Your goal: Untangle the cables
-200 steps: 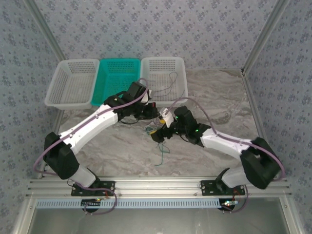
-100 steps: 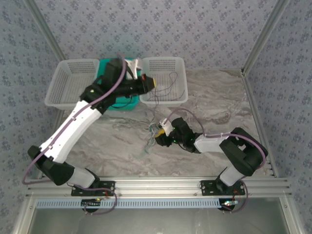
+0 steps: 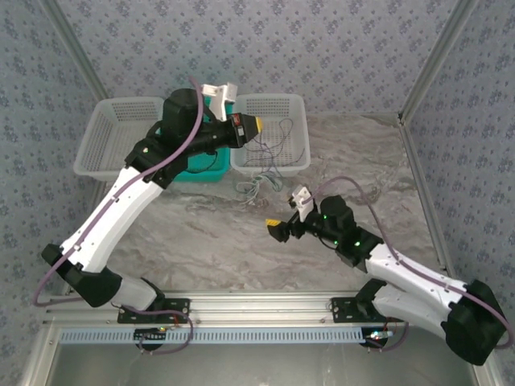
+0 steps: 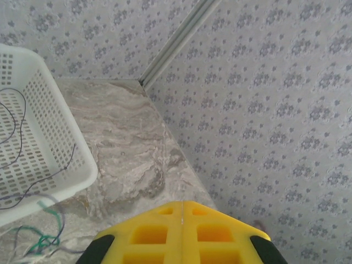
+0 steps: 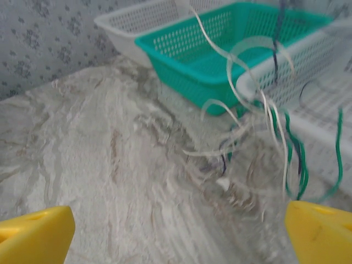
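The cables (image 3: 256,183) hang in a thin, messy bunch of white, green and dark strands. The bunch hangs just in front of the right white basket (image 3: 299,158), and its bottom end seems to rest on the table (image 3: 201,241). A few dark strands lie inside that basket. The green basket (image 5: 181,52) sits just beside it.

The bunch runs mostly up and down. In the right wrist view, white strands (image 5: 264,104) loop up and go out of the top of the picture, so something is holding them up.

That is the left pincer (image 3: 253,127). It is up high over the white basket, and its two yellow fingers are pressed tight together. I think a thin strand is pinched between them, but it is too fine to see well.

The right pincer (image 3: 278,229) is lower, but well above the table, with its fingers spread wide and nothing in them. The bunch lies ahead of it and off to the right, toward the baskets, with some bare table in between. This pincer is the one nearer the bottom of the bunch. To pull a strand free, I think it must go forward and to the right, and close on one strand, low down.
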